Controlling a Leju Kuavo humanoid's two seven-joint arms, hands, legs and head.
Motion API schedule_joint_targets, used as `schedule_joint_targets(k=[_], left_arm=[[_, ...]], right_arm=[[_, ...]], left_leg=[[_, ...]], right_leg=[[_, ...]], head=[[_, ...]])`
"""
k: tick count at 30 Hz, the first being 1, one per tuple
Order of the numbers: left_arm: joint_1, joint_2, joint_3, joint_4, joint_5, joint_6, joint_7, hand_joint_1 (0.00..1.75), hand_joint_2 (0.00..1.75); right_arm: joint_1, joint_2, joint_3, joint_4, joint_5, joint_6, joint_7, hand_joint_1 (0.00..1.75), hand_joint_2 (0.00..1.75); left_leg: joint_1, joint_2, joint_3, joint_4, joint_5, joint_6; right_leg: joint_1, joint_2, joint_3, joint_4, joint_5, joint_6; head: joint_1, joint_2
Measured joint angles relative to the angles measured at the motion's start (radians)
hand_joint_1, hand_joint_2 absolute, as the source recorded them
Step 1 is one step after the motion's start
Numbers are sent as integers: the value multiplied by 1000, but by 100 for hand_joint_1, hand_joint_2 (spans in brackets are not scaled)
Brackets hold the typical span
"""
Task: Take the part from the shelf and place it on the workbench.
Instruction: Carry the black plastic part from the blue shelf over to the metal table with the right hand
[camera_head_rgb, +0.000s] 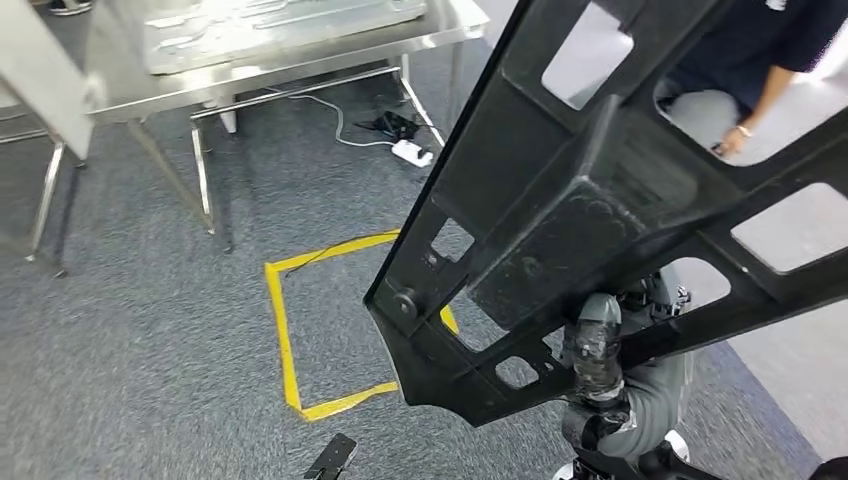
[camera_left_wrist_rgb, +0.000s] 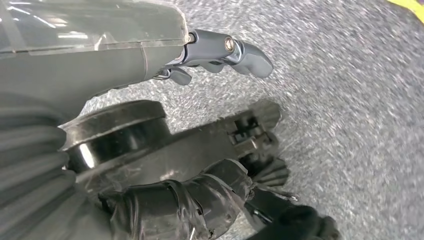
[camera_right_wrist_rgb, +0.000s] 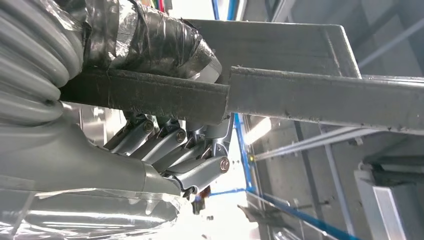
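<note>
I'm gripping the black frame part in my right hand, raised for carrying toward the steel workbench at eleven o'clock; my left hand is hanging spread.

Open grey carpet ahead, the steel workbench on thin legs beyond, seated person right.

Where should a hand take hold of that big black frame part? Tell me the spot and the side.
Grip the black frame part on one of its narrow bars beside a cutout, coming from below, much as the right hand holds it now. The bar is slim enough for the fingers to wrap one face while the thumb presses the other; the broad ribbed centre probably offers no such edge.
</note>
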Motion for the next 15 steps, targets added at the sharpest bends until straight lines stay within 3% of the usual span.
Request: schedule_joint_targets(k=[2,4,6,8,10,12,14,15], left_arm=[[2,0,0,0,0,0,0,0,175],[1,0,0,0,0,0,0,0,175],[2,0,0,0,0,0,0,0,175],[4,1,0,1,0,0,0,0,175],[4,1,0,1,-3,-10,2,0,175],[-6,2,0,1,-4,-37,11,0,175],[-18,2,0,1,1,-65,20,0,175],[-20,2,0,1,3,-74,22,0,175]], right_arm=[[0,0,0,1,0,0,0,175,175],[0,0,0,2,0,0,0,175,175],[0,0,0,3,0,0,0,175,175],[-1,0,0,3,1,0,0,175,175],[-5,2,0,3,14,1,13,175,175],[-14,4,1,9,45,1,42,175,175],[-23,4,3,20,66,0,61,175,175],[-24,4,4,25,69,0,64,175,175]], left_leg=[[5,-27,0,11,-8,-8],[7,-49,-7,29,-18,-21],[7,-62,-15,37,-21,-32],[8,-65,-19,35,-20,-39],[7,-30,-34,66,-39,-48],[7,17,-87,169,-88,-56],[10,32,-151,285,-129,-60],[10,34,-165,307,-127,-59]], right_leg=[[-5,8,31,-102,77,5],[-10,31,74,-211,123,7],[-8,41,86,-238,124,-2],[-6,28,88,-240,128,-17],[-8,11,94,-246,129,-28],[-7,-11,99,-251,127,-35],[-3,-37,101,-251,124,-40],[-1,-48,103,-251,121,-41]], head=[[0,0],[3,0],[4,0],[2,0],[-4,0],[-12,0],[-13,0],[-13,0]])
